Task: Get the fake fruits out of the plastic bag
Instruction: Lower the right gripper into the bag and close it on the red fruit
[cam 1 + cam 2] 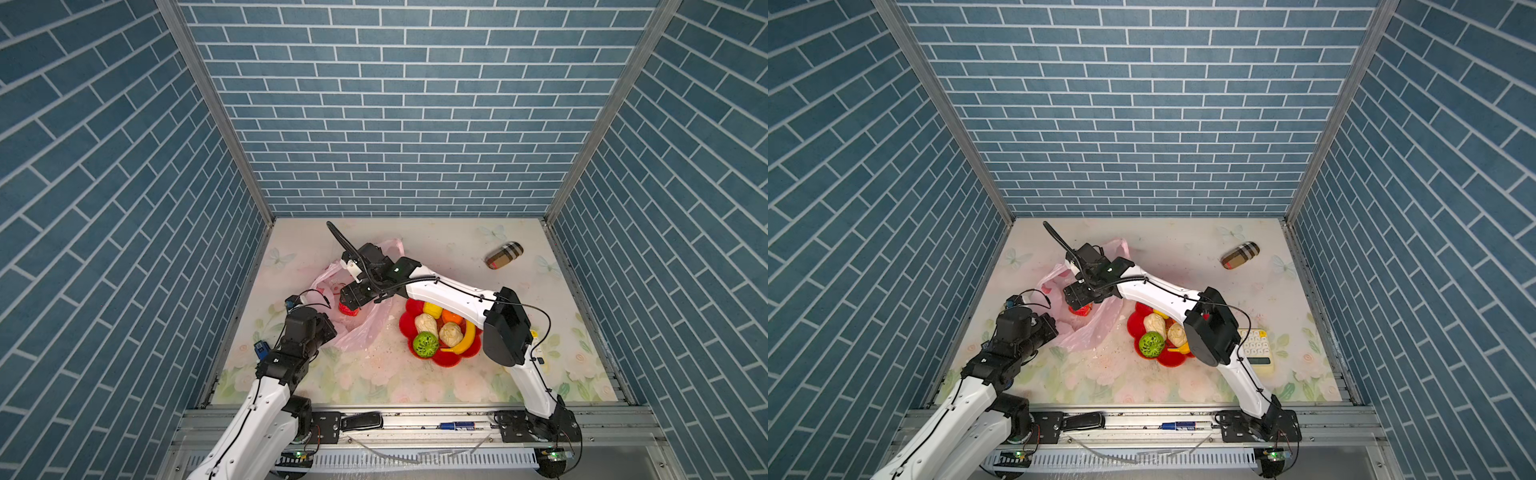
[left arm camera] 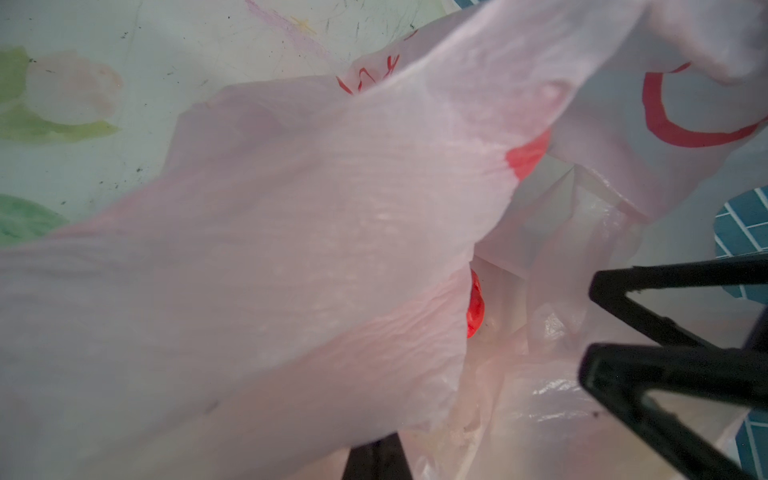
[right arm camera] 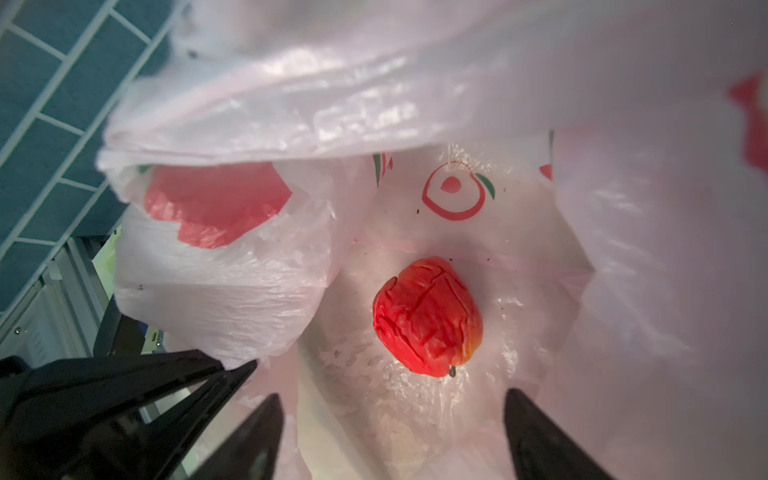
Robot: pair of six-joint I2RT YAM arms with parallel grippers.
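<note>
The pale-pink plastic bag [image 1: 365, 328] lies crumpled at the left of the table in both top views. My left gripper [image 2: 376, 455] is shut on the plastic bag's rim, holding its mouth up. A wrinkled red fruit [image 3: 428, 316] lies on the bag's floor. My right gripper [image 3: 392, 411] is inside the mouth, open, its fingertips short of that fruit and not touching it. In a top view it [image 1: 348, 304] hangs right over the red fruit [image 1: 348, 311]. Several fake fruits rest in the red dish [image 1: 446, 359]: a green ball [image 1: 426, 344], a banana [image 1: 466, 337], two cream ones and a yellow lump.
A plaid pouch [image 1: 504, 254] lies at the back right. A cream calculator [image 1: 1258, 347] sits right of the dish, partly behind my right arm. Blue brick walls close in the table on three sides. My left gripper's black fingers [image 3: 124, 395] crowd the bag mouth beside the right gripper.
</note>
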